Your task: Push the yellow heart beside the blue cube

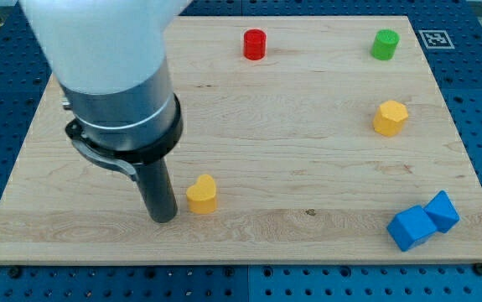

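The yellow heart (202, 195) lies on the wooden board (291, 126) at the lower left of centre. My tip (163, 218) stands just to the left of the heart, close to it or touching it. The blue cube (412, 228) lies near the board's lower right corner. A second blue block (443, 210) touches it on its upper right side. The heart is far to the left of the blue cube.
A red cylinder (255, 44) stands at the top centre. A green cylinder (385, 44) stands at the top right. A yellow hexagonal block (390, 118) lies at the right, above the blue blocks. The arm's body (111, 75) covers the board's upper left part.
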Robot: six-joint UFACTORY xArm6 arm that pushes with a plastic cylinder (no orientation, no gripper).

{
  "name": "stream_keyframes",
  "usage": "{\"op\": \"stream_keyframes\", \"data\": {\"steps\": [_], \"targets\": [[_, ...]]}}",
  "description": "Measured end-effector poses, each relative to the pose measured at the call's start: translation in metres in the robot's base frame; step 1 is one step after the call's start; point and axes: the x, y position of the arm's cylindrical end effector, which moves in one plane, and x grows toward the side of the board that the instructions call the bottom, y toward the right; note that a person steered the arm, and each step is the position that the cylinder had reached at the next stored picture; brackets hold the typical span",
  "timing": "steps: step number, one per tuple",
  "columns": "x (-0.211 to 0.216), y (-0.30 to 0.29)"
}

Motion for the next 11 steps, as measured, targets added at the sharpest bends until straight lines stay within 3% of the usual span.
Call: {"op": "stream_keyframes", "data": {"steps": [1, 2, 4, 6, 8, 9, 11], "targets": [[-0.013, 0.005], [-0.015, 0.049], [-0.012, 0.181], [-0.028, 0.184], [0.006, 0.241], [0.002, 0.237], [-0.007, 0.158]]}}
